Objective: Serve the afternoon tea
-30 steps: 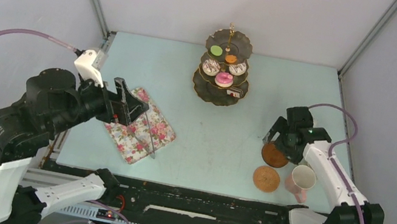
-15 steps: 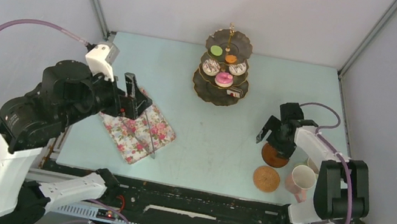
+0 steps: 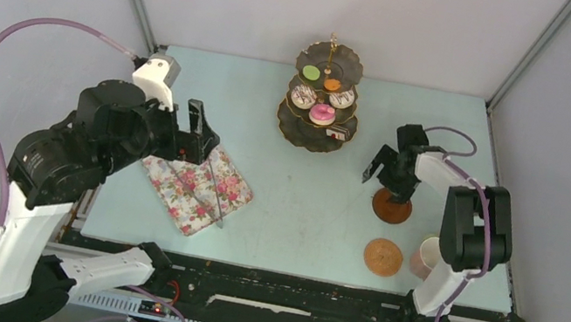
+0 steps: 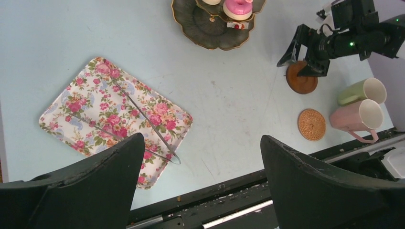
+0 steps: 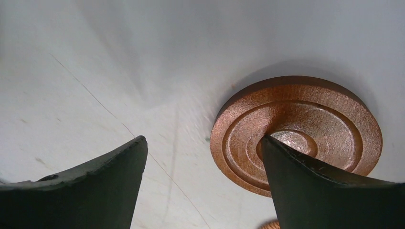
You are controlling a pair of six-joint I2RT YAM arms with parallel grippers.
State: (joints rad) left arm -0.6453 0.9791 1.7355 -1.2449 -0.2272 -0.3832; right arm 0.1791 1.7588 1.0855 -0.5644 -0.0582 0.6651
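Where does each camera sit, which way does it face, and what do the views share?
Top external: above, behind the bases, looking down at the table; both arms, left gripper, right gripper.
Left wrist: high on the left arm, looking down at floral-print tray, cake stand, cups; own fingers at bottom.
Right wrist: low over the table, facing the dark coaster; own fingers at bottom.
Shared: all three show the dark coaster.

Coaster (image 5: 296, 133), centre-right: brown, slight sheen, fine-grained, turned rings, looks like wood. Second coaster (image 4: 311, 124): woven fibre. Table (image 4: 229, 95): matt, scuffed, fine scratches. Tongs (image 4: 143, 118): bare metal. Cups (image 4: 356, 116): smooth, slight gloss. Right fingers (image 5: 86, 191): matt black plastic.
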